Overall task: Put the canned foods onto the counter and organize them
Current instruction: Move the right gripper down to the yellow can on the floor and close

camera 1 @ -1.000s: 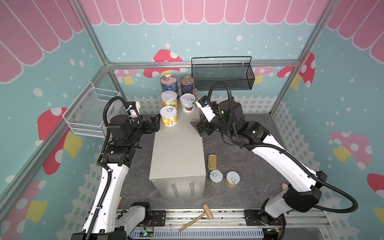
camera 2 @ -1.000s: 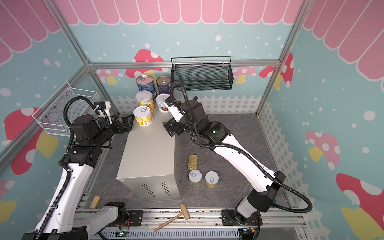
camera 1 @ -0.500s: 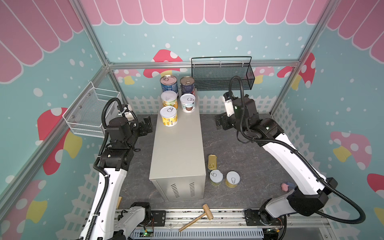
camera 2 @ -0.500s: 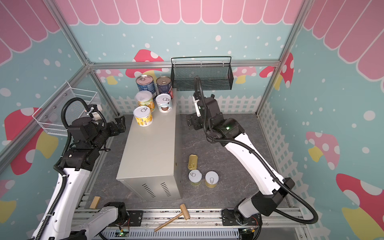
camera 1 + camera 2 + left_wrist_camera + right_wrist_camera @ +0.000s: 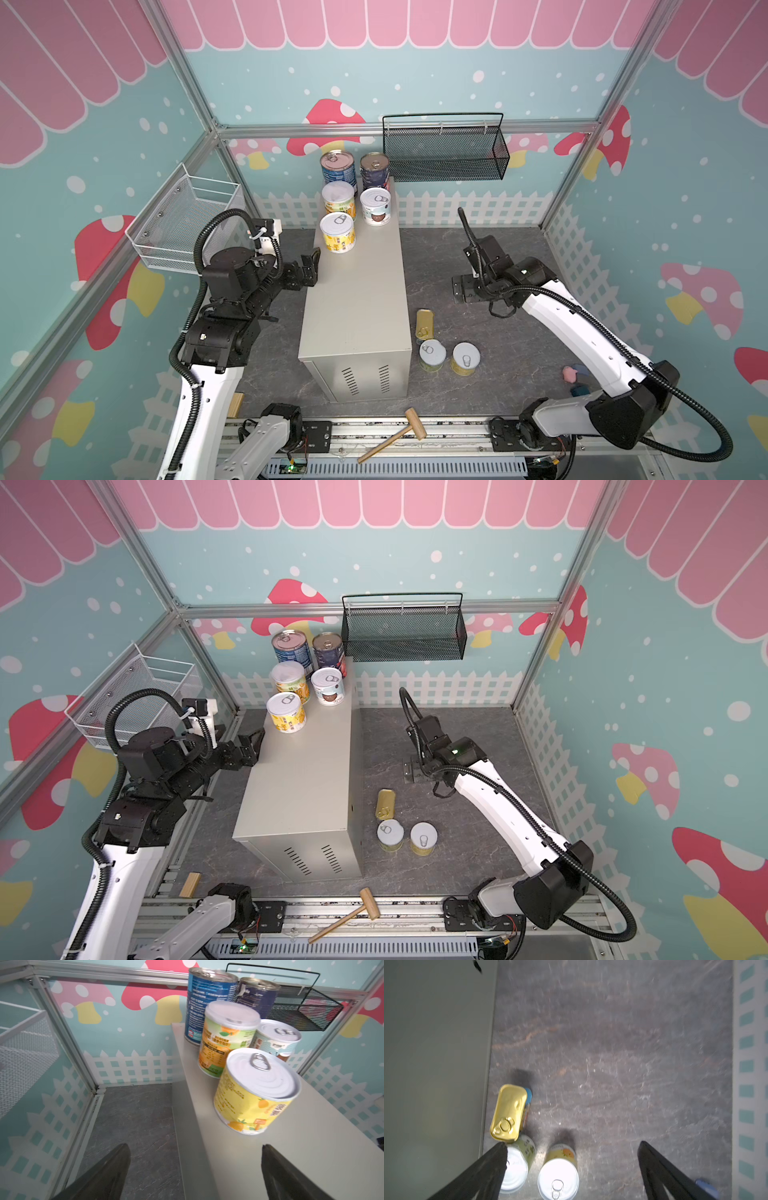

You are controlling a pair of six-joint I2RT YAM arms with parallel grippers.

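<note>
On counter (image 5: 357, 299), five cans (image 5: 337, 232); beside it, three.

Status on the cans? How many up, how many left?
Done: five cans stand grouped at the far end of the counter. In hand: nothing; left pincer and right pincer are both open and empty. Left: the gold tin and two short cans on the floor beside the counter.

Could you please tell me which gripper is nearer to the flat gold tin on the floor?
Right. The right gripper hangs open above the floor, close to the flat gold tin; the left gripper is open on the opposite side of the counter.
</note>
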